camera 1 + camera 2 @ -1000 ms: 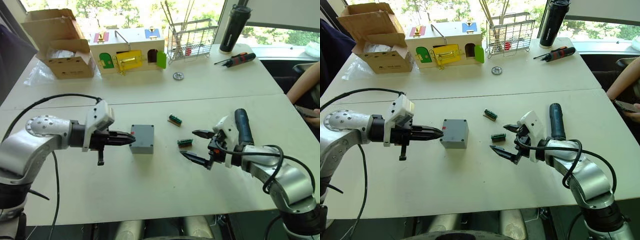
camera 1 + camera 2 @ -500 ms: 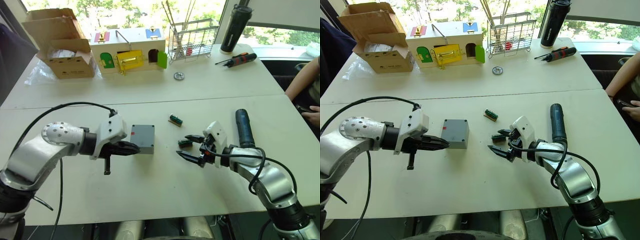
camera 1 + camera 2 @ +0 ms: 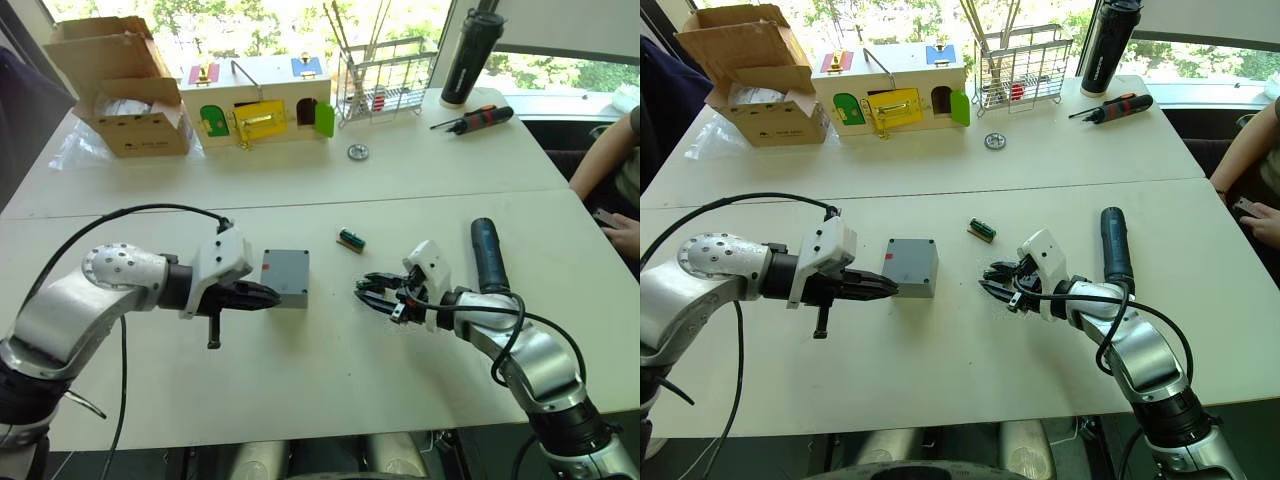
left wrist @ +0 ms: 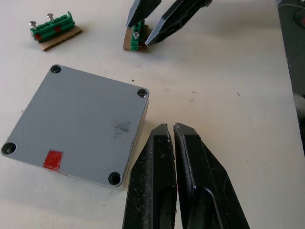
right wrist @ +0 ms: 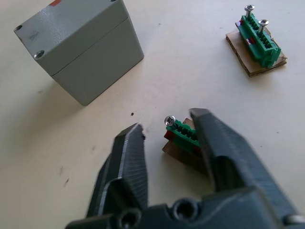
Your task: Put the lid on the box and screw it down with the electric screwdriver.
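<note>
The grey box (image 3: 285, 278) stands in the middle of the table, and the lid (image 4: 81, 121) with a red mark lies on top of it. My left gripper (image 3: 270, 295) is shut, its tips just off the box's left side and holding nothing. My right gripper (image 5: 167, 123) is open but narrow around a green terminal block (image 5: 183, 136) with a screw. One finger (image 5: 214, 143) touches the block, while a small gap remains at the other. The electric screwdriver (image 3: 487, 255) lies on the table just behind my right arm.
A second green terminal block (image 3: 350, 239) lies behind the first. Along the far side stand a cardboard carton (image 3: 115, 90), a wooden box with coloured doors (image 3: 255, 100), a wire rack (image 3: 385, 75), a black bottle (image 3: 470, 55) and a hand screwdriver (image 3: 475, 118). A person's arm (image 3: 610, 170) is at the right edge.
My right gripper reached left to the green block and its fingers narrowed around it. My left gripper came up to the box's side, then stayed still.
</note>
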### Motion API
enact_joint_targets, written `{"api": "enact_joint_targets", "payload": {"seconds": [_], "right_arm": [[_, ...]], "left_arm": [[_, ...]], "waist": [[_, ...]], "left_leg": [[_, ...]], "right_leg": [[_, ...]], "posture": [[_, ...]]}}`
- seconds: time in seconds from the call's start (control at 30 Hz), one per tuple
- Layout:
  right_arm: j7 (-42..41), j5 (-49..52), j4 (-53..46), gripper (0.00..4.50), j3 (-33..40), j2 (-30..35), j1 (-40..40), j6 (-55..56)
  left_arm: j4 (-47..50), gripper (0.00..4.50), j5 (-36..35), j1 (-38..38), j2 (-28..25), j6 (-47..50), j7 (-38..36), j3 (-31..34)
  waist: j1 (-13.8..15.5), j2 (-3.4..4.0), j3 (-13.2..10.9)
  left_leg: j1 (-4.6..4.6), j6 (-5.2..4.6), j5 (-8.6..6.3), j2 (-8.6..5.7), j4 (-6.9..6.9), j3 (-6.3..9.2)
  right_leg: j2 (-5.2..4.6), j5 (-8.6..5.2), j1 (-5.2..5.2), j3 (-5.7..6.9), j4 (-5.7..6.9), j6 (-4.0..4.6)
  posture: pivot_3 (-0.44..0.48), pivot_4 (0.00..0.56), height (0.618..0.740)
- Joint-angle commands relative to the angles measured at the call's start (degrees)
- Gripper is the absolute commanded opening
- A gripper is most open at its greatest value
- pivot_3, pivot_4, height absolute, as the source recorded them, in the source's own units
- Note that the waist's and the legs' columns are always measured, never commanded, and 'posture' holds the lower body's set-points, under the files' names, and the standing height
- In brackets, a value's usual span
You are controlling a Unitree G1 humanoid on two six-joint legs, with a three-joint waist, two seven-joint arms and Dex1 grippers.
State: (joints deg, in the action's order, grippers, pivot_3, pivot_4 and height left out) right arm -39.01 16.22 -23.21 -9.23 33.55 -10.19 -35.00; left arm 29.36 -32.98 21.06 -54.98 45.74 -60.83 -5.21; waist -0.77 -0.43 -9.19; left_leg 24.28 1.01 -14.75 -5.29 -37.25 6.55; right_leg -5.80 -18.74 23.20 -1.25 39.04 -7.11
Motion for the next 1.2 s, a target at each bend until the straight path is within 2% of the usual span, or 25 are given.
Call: {"api": "enact_joint_targets", "payload": {"seconds": [0.03,0.37,0.8,0.93,1.1,1.2], "right_arm": [[0.1,-0.9,-0.2,0.04,-0.2,-0.3,-1.0,1.5],[0.1,-0.6,-0.8,0.04,1.0,-0.1,-1.2,1.1],[1.7,3.8,-5.7,0.04,5.3,-0.6,-6.6,-5.2],[2.6,7.5,-5.8,0.04,5.2,-4.0,-13.7,-8.8],[2.7,7.1,-0.4,0.04,1.9,-8.2,-20.1,-8.7],[1.9,5.6,4.8,0.04,-0.8,-10.7,-22.4,-5.8]], "left_arm": [[0.7,0.14,0.0,0.3,-0.5,-0.7,0.2,1.7],[-0.1,0.14,-0.1,0.1,-0.4,-0.6,0.8,2.2],[-5.6,0.14,-0.9,1.2,0.9,-1.3,0.6,4.5],[-10.0,0.14,-0.5,2.0,-0.5,-1.7,0.0,7.5],[-14.2,0.14,0.4,1.7,-1.3,-2.9,-0.4,9.6],[-14.7,0.14,-1.7,0.9,0.9,-1.6,1.9,12.1]], "waist": [[0.0,0.0,0.0],[0.0,0.0,0.0],[0.0,0.0,0.0],[-0.3,0.0,0.0],[-0.3,0.0,0.0],[-0.3,0.0,0.0]], "left_leg": [[0.0,0.0,0.0,0.0,0.0,0.0],[0.0,0.0,0.0,0.0,0.0,0.0],[0.0,0.0,0.0,0.0,0.0,0.01],[0.0,0.01,0.0,0.01,0.0,0.0],[-0.02,0.02,0.01,0.05,0.05,0.03],[-0.01,0.02,0.01,-0.02,0.04,0.06]], "right_leg": [[0.0,0.0,0.0,0.0,0.0,0.0],[0.0,0.0,0.0,0.0,0.0,0.0],[0.0,0.0,0.01,0.0,0.01,0.0],[0.01,0.0,0.03,0.0,0.02,0.0],[0.06,0.0,0.07,0.01,0.04,0.0],[-0.01,0.0,0.04,0.02,0.05,0.0]], "posture": [[0.0,0.15,0.74],[0.0,0.15,0.74],[0.0,0.15,0.74],[0.0,0.15,0.74],[0.0,0.15,0.74],[0.0,0.15,0.74]]}}
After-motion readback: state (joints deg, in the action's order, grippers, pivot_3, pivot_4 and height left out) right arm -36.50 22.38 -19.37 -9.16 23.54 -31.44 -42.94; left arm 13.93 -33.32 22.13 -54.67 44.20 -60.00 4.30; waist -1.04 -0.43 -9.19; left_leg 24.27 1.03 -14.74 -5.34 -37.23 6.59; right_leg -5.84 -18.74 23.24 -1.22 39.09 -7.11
